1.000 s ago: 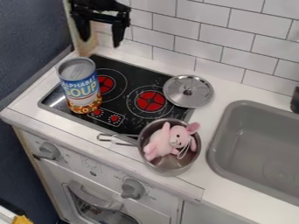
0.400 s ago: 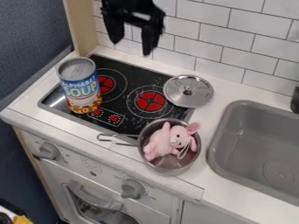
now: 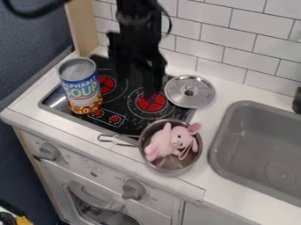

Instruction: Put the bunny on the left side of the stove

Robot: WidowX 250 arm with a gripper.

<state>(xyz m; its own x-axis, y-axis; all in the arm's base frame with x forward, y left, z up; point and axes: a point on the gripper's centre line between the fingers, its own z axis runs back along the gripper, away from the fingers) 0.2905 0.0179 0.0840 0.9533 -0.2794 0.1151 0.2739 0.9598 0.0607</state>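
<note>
Gripper [image 3: 136, 84] hangs down from 12 o'clock over the black cooktop [image 3: 63, 104], tips near the upper part of the R burner [image 3: 151, 103]. Jaws are spread apart, nothing btwn them. Pink bunny [image 3: 169, 141] is in the metal pot [image 3: 194, 159], approx 5 o'clock from the gripper & well apart from it. Bunny lies tilted w/ head & ears toward 2 o'clock, lower legs toward 8; a thin white string loop [image 3: 187, 152] hangs by its head. Pot sits at the cooktop's 5 o'clock corner, wire handle [image 3: 117, 140] pointing approx 9.

Soup can [image 3: 81, 85], blue label, stands upright at the cooktop's 9 o'clock, just beside the L burner [image 3: 106, 84]. Metal lid [image 3: 189, 91], knob up, is at the cooktop's 3 o'clock edge, approx 1 o'clock from the pot. Gray sink [image 3: 250, 147] is at 3 from the pot, set in the white counter [image 3: 232, 94]. Below, 2 gray knobs are on the oven front: 1st [image 3: 49, 151] at 9 from the pot, 2nd [image 3: 134, 189] at approx 7. White wall tiles [image 3: 226, 41] are at 12 past the counter.
</note>
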